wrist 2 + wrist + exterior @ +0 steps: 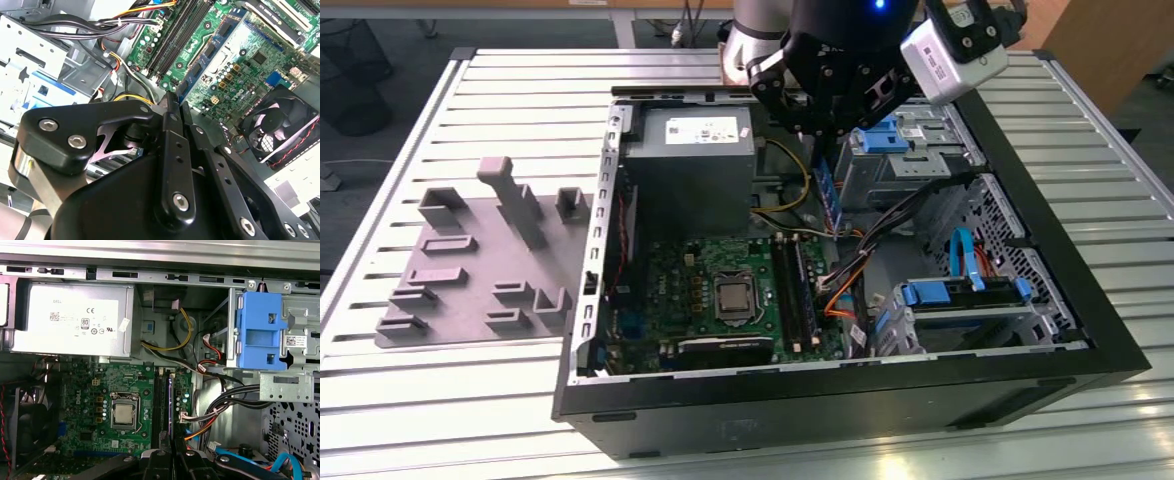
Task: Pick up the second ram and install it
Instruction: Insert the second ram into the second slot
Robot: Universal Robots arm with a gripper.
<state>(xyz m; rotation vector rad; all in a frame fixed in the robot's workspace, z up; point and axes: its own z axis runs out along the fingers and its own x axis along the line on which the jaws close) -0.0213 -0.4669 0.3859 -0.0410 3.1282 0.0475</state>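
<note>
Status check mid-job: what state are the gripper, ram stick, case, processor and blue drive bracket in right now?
gripper: shut on the second ram.
second ram: held on edge above the motherboard, not seated.
computer case: lying flat, side open.
processor: in its socket, uncovered.
light-blue drive bracket: sitting in its bay.

The gripper (827,135) hangs over the open computer case (1067,290) and holds the second ram (829,192) upright, above the memory slots (795,290) of the green motherboard (707,290). A grey fixture plate (467,270) lies on the slatted table (400,390), to the exterior view's left.
</note>
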